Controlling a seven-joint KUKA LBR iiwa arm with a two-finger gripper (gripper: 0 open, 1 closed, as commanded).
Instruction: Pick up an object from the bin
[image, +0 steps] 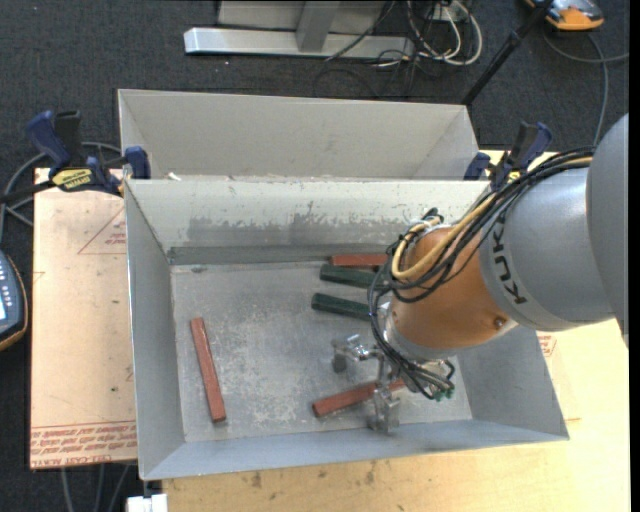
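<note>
The hand (367, 386) was low inside the bin (250, 215), its orange cover (445, 300) just above it. Its fingers (383, 418) stood wide apart. A short red bar (338, 403) lay across the gap between them, one end sticking out to the hand's left and the other end running in under the hand. The bar looked to be flat on the bin floor, with nothing to show it had been raised.

So the approach seemed done: the hand was down and set astride a thing. The grasp itself was left to do, since the fingers had not closed on the bar, and after that the lift out of the bin.

Other things lay clear of the hand. A long red bar (208, 369) was well off to its left. Two dark green bars (343, 305) and a third red bar (357, 261) lay beyond the hand, near the cover.
</note>
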